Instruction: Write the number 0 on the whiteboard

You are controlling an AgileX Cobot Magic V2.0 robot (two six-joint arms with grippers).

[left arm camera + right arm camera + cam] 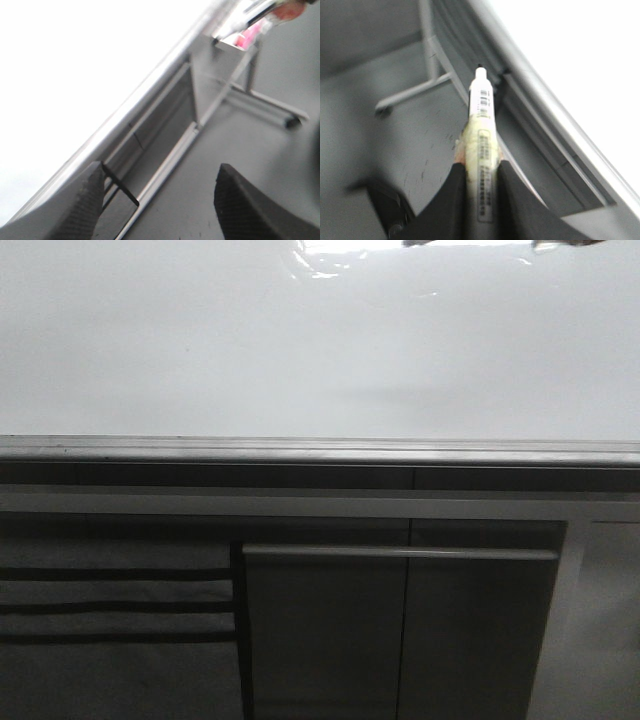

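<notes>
While clamped, right pincer (480, 172) around marker (482, 125)

Below the white surface in the front view runs a grey metal rail (320, 450), with a dark band (250, 477) and a paler ledge (300, 506) under it. Lower down stand dark grey cabinet panels (400, 635), split by a thin vertical seam, with a light lip along their top. To the left of them are grey slats (115, 610) divided by dark horizontal gaps.

Bright glare (330, 260) sits at the upper edge, from overhead light.

The wrist views show a grey floor (250, 150), scuffed in places, and pale metal frame legs (427, 60) standing on it. Something pink (247, 37), too blurred to identify, shows near the top of the left wrist view.
</notes>
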